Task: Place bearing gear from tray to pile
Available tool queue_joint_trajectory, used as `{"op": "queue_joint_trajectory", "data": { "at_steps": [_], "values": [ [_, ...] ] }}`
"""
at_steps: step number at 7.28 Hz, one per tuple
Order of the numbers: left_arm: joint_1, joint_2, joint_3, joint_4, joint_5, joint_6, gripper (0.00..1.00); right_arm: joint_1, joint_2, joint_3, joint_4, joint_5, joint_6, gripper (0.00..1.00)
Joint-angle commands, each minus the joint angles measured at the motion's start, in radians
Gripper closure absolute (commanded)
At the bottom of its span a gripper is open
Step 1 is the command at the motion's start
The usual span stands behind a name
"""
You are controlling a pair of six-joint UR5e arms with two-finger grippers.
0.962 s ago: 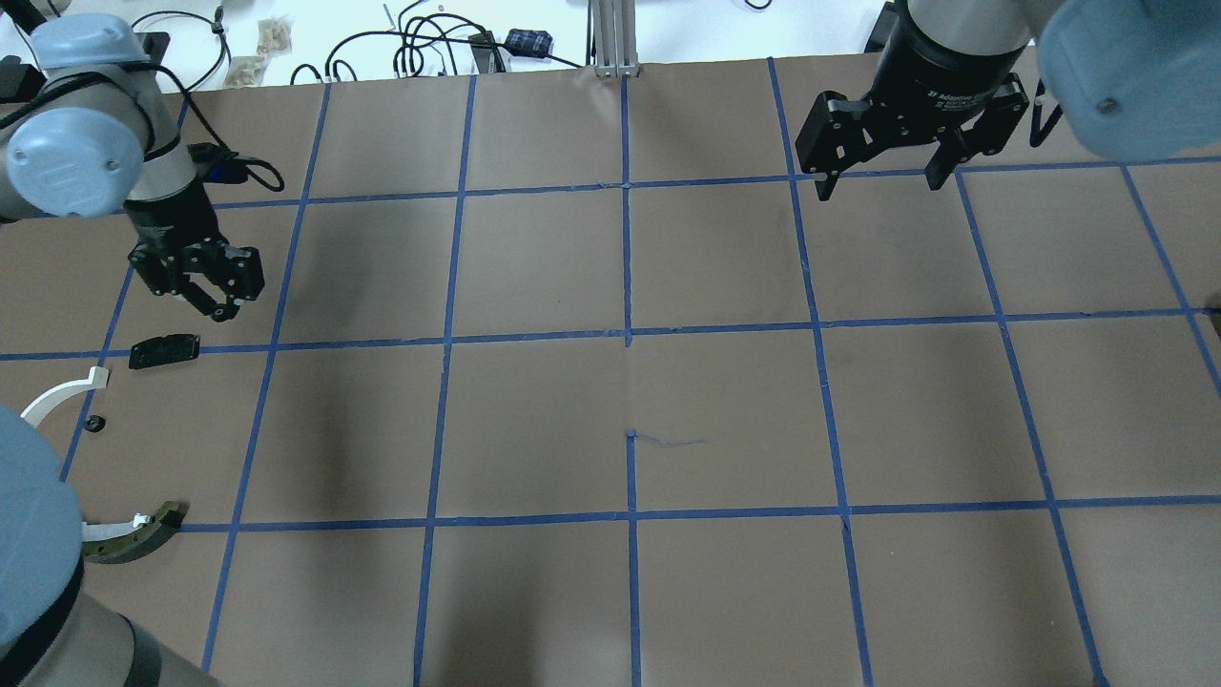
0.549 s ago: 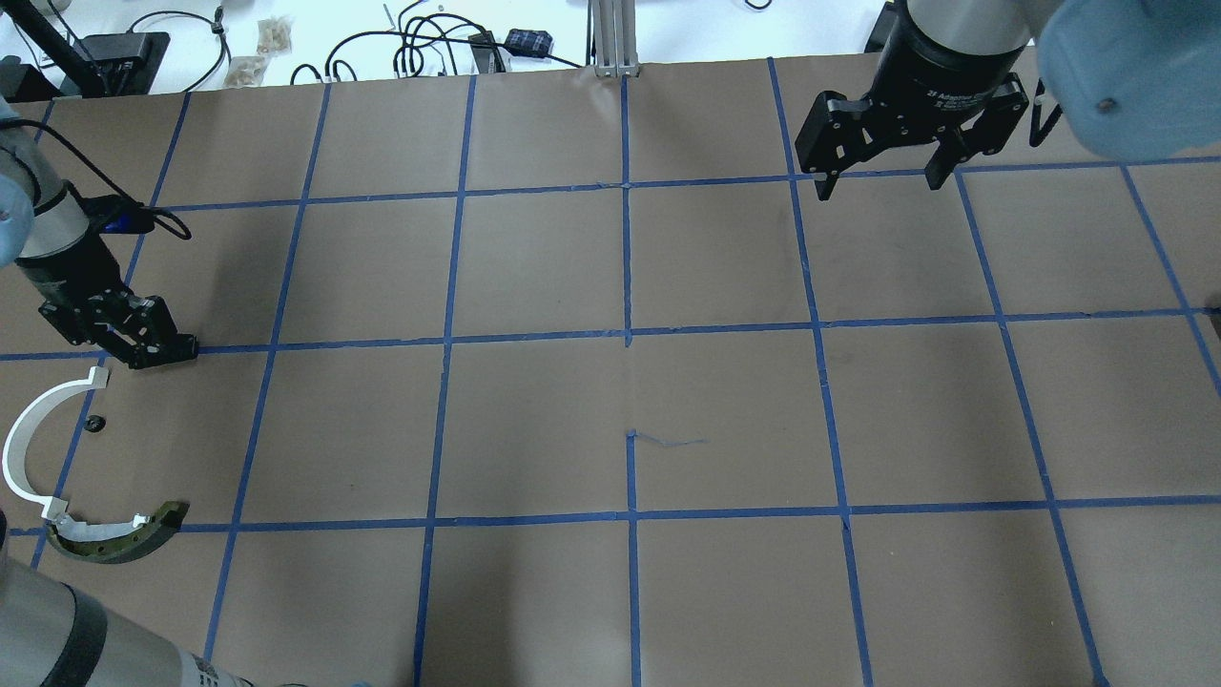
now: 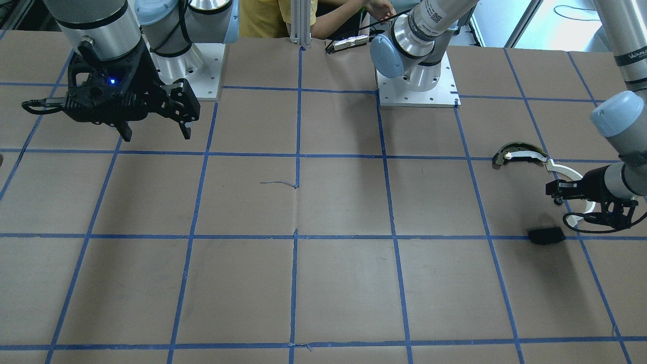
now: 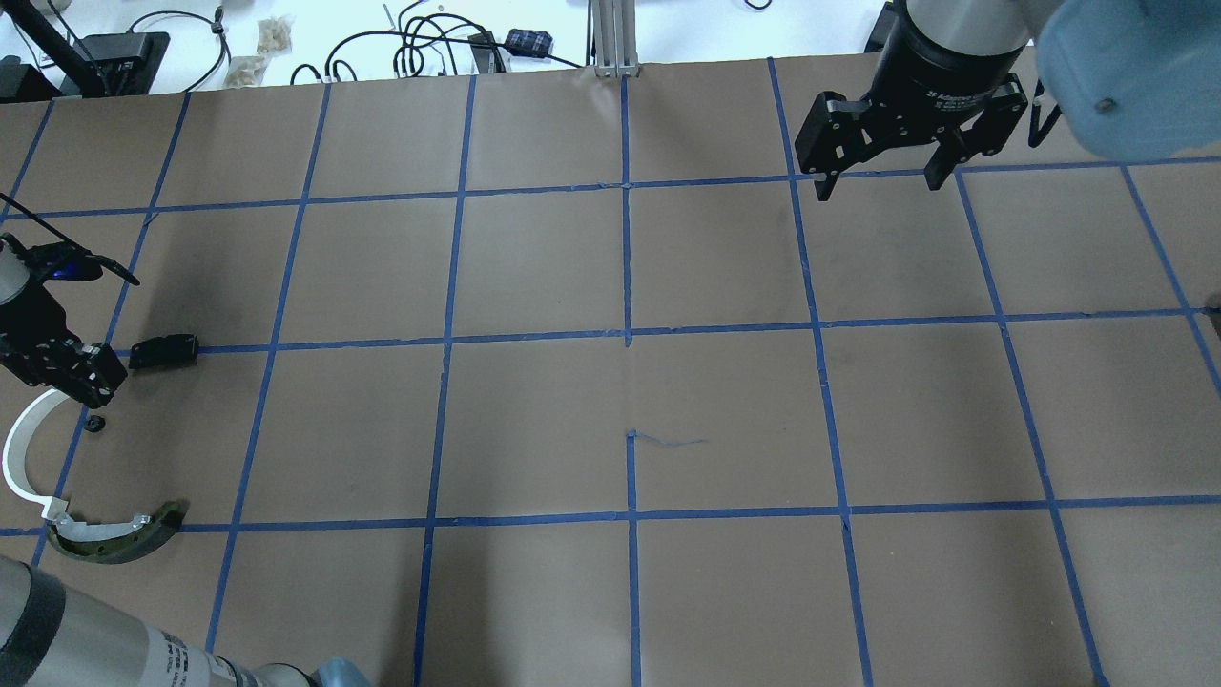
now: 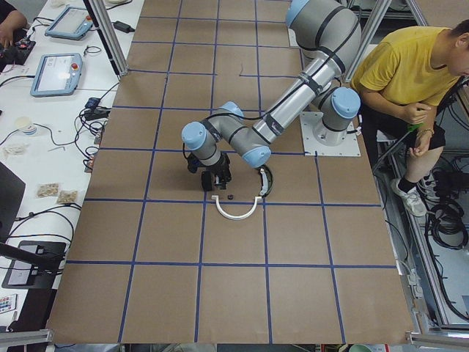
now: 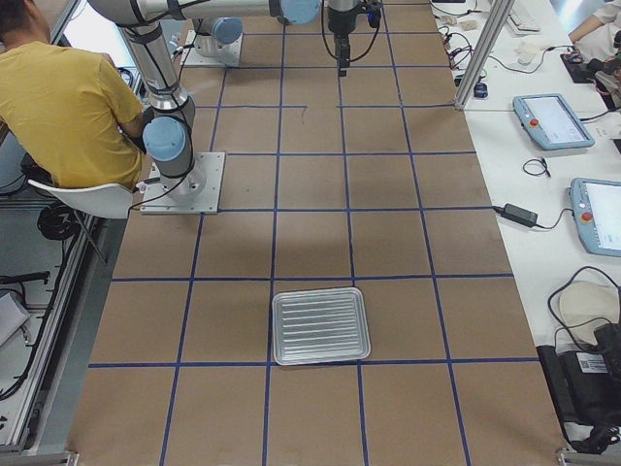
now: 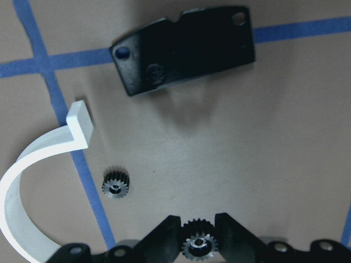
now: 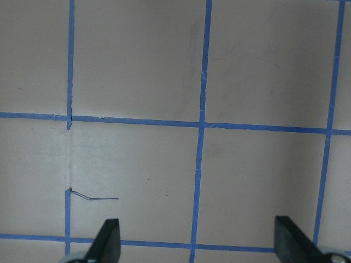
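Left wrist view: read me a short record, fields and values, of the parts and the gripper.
left gripper: shut on held gear
held gear: small, toothed, pinched between the fingers
loose gear: lying free on the paper, between strip and held gear
strip: white, curved, at the view's left
plate: black, flat, at the top, apart from both gears

A robotics lab: tape-gridded table (image 4: 725,420), teach pendants (image 6: 553,120), loose cables (image 4: 429,48), seated operator (image 6: 63,102).
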Motion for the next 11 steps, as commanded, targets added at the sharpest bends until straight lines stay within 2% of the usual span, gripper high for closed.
{"op": "queue_joint_trajectory", "data": {
  "at_steps": [1,3,4,7,9,10,11],
  "values": [
    [0.011,-0.026,-0.002,0.033,0.003,0.026,1.00,0.000,0.000,0.001,0.000,0.000,0.000,0.00],
    [0.011,-0.041,-0.002,0.033,0.003,0.023,1.00,0.000,0.000,0.001,0.000,0.002,0.000,0.00],
    [0.011,-0.043,-0.002,0.033,0.004,0.022,0.92,0.000,0.000,0.001,0.000,0.000,-0.002,0.00],
    [0.011,-0.064,-0.001,0.061,0.046,0.016,0.88,0.000,0.000,0.001,0.000,0.005,-0.002,0.00],
    [0.011,-0.069,-0.002,0.061,0.044,0.017,0.74,0.000,0.002,0.001,0.000,0.005,-0.002,0.00],
    [0.011,-0.070,-0.002,0.061,0.044,0.016,0.52,0.000,0.000,0.001,0.000,0.006,-0.002,0.00],
    [0.011,-0.070,-0.001,0.062,0.044,0.014,0.15,0.000,0.000,0.001,0.000,0.005,-0.002,0.00]
  ]
}}
